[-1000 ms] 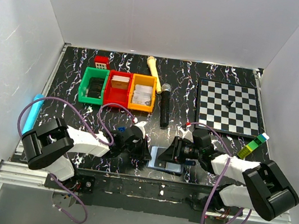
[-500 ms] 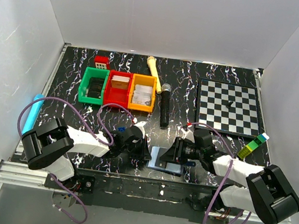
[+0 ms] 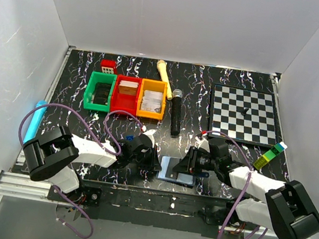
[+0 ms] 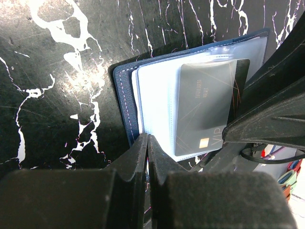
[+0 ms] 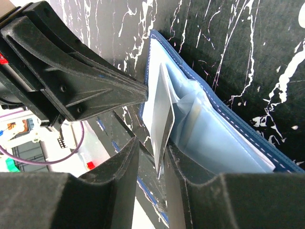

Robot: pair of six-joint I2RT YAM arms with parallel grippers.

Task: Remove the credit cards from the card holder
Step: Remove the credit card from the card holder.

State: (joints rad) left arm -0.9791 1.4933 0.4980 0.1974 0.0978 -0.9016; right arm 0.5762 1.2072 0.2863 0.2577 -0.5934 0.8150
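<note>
The navy card holder [image 3: 169, 171] lies open near the table's front edge, between my two grippers. In the left wrist view its navy border [image 4: 125, 100] frames pale sleeves, and a grey credit card [image 4: 205, 112] marked VIP sticks out of one. My left gripper [image 4: 147, 139] is shut, its tips resting on the holder's left edge. My right gripper [image 5: 153, 143] is open around the credit card [image 5: 166, 109]. The card stands on edge, leaning on one finger with a gap to the other. The holder's blue lining [image 5: 228, 138] lies behind it.
Green [image 3: 99, 92], red [image 3: 126, 95] and orange [image 3: 152, 99] bins stand at the back left. A black microphone [image 3: 175, 113] and a chessboard [image 3: 245, 115] lie behind the holder. A tiny blue brick [image 3: 129, 137] sits by the left arm. A green-yellow block [image 3: 270, 156] is at the right.
My right arm has shifted slightly, its elbow swinging down and right, and its jaws have narrowed a little around the card. The left arm and the holder have not moved.
</note>
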